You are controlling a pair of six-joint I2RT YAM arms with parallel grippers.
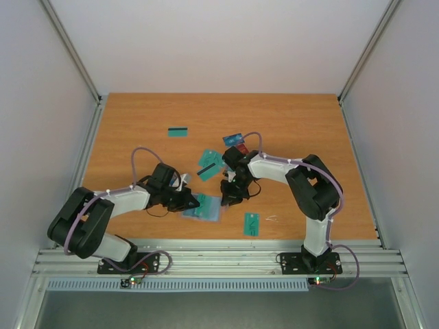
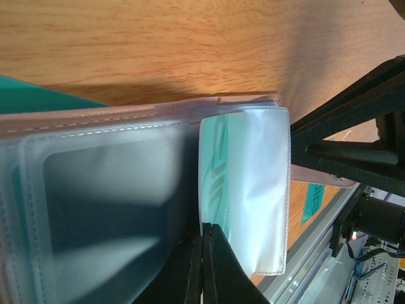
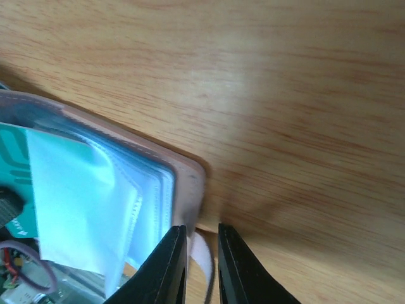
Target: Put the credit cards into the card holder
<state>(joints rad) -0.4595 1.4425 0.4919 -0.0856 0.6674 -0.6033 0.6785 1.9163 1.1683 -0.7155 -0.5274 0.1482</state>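
The card holder (image 1: 206,208) lies open near the table's front, its clear sleeves fanned out. My left gripper (image 1: 189,200) is shut on one clear sleeve (image 2: 250,190), pinched between its fingertips (image 2: 204,228); a teal credit card (image 2: 215,158) sits inside that sleeve. My right gripper (image 1: 230,195) is at the holder's right edge (image 3: 186,183), its jaws nearly together around the holder's pinkish strap (image 3: 201,253). Loose credit cards lie around: a dark-striped one (image 1: 178,132), blue and red ones (image 1: 234,141), teal ones (image 1: 209,162) and one near the front (image 1: 252,223).
The metal rail (image 1: 219,257) runs along the table's front edge just in front of the holder. White walls close off the left, right and back. Bare wood (image 1: 302,123) shows at the back and on the right.
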